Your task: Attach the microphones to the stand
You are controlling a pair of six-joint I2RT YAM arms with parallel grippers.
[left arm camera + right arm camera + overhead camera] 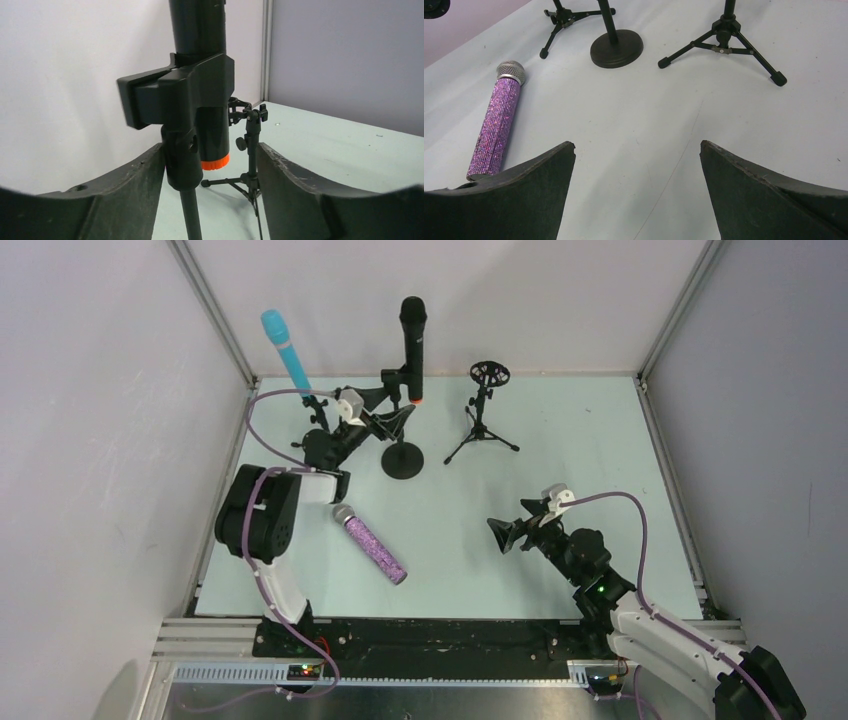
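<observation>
The black mic with the orange end point(412, 335) stands upright in the clip of the round-base stand point(402, 460). In the left wrist view the clip point(175, 95) grips the mic body point(197, 30), with the orange end point(215, 163) below it. My left gripper point(398, 412) is open around the stand's stem point(190, 210), which sits close to my left finger. The turquoise mic point(285, 350) sits tilted in the far-left stand. The purple glitter mic point(370, 543) lies flat on the table and also shows in the right wrist view point(496, 122). My right gripper point(510, 523) is open and empty to its right.
An empty tripod stand point(487, 410) with a round holder stands at the back centre-right and also shows in the wrist views point(251, 145) point(724, 40). The round base point(616, 48) and the left tripod's legs point(566, 17) lie ahead of the right gripper. Walls close the table's sides and back.
</observation>
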